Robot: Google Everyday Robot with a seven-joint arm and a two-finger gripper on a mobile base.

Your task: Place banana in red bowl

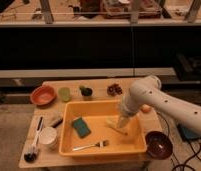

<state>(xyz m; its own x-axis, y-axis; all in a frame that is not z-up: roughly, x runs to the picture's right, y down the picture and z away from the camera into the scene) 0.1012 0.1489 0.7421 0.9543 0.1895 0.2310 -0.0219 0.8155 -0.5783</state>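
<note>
The wooden table [101,84] carries a yellow tub [101,103] at its centre. The white arm [159,100] reaches in from 3 o'clock. The red bowl [43,95] sits empty on the table at 10 o'clock from the tub. A green sponge [81,127] lies inside the tub. The gripper [123,126] hangs high over the tub, fingers spread apart. The banana [113,125] lies on the tub floor just at 9 o'clock of it.

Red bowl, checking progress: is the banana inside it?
No: the banana lies in the yellow tub, the gripper high above it, apart from the red bowl.
</note>
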